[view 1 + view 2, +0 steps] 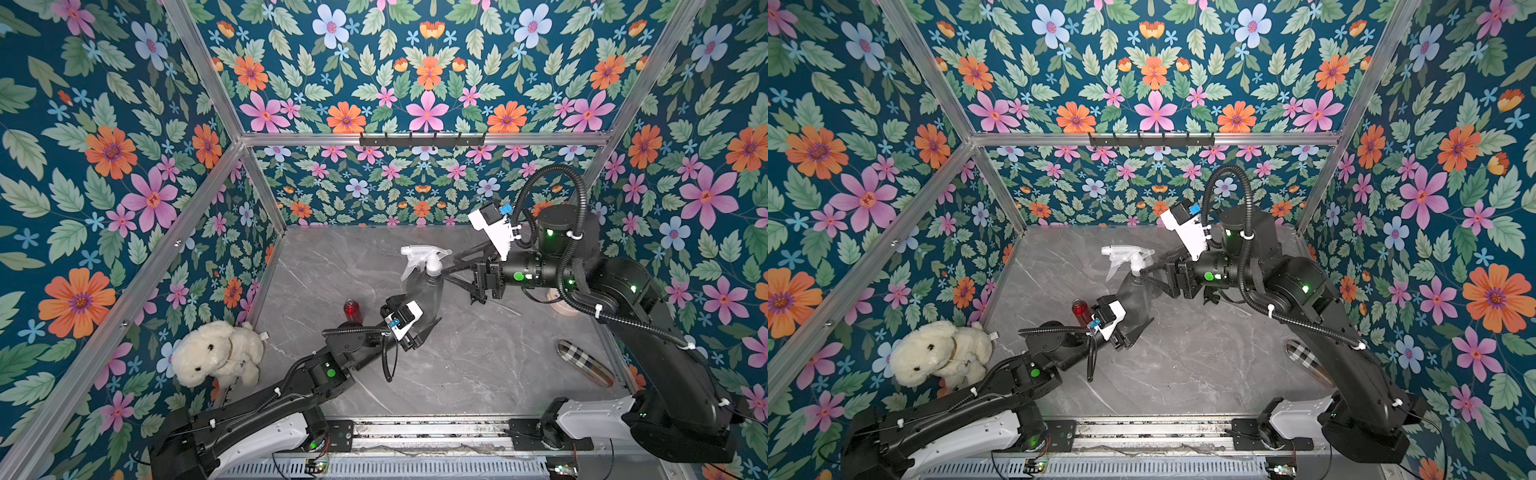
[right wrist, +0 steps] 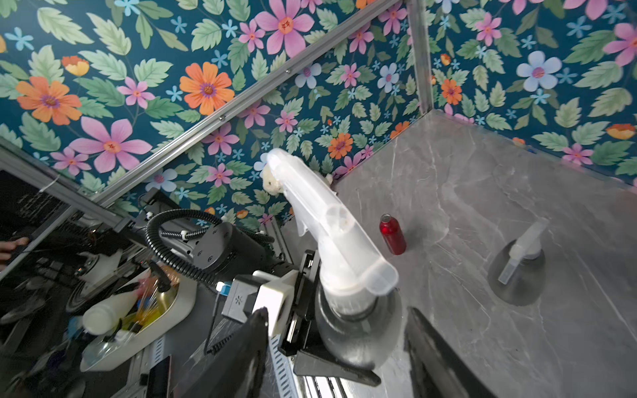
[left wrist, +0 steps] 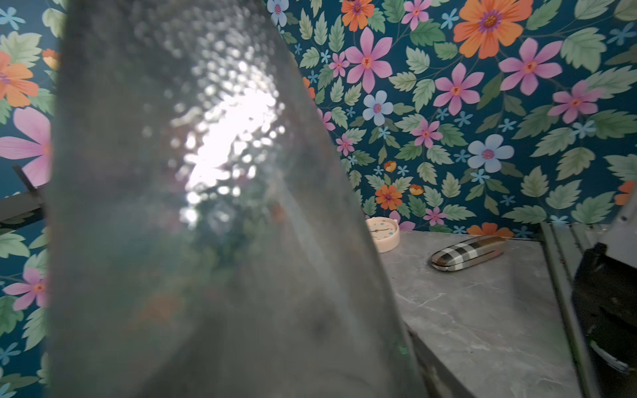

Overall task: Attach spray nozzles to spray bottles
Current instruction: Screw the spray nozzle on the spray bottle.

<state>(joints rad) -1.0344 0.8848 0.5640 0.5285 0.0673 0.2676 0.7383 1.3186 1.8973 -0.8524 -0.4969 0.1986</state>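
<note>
A smoky-grey spray bottle (image 1: pixel 428 289) (image 1: pixel 1136 291) is tilted above the table's middle, and my left gripper (image 1: pixel 417 311) (image 1: pixel 1125 311) is shut on its wide lower body. A whitish spray nozzle (image 1: pixel 424 254) (image 2: pixel 331 220) sits on its neck. My right gripper (image 1: pixel 449 266) (image 2: pixel 337 310) stands open, one finger on each side of the nozzle's collar with gaps showing. The bottle's wall (image 3: pixel 206 206) fills the left wrist view and hides the left fingers. A second grey bottle with a nozzle (image 2: pixel 517 272) stands on the table. The small red bottle (image 1: pixel 352 309) (image 2: pixel 392 234) stands upright without a nozzle.
A cream plush dog (image 1: pixel 216 353) sits in the near-left corner. A plaid glasses case (image 1: pixel 586 361) (image 3: pixel 468 251) lies near the right wall. A small round clock (image 3: pixel 382 234) stands under the right arm. Flowered walls and metal frame bars close in the grey marble table (image 1: pixel 457 374).
</note>
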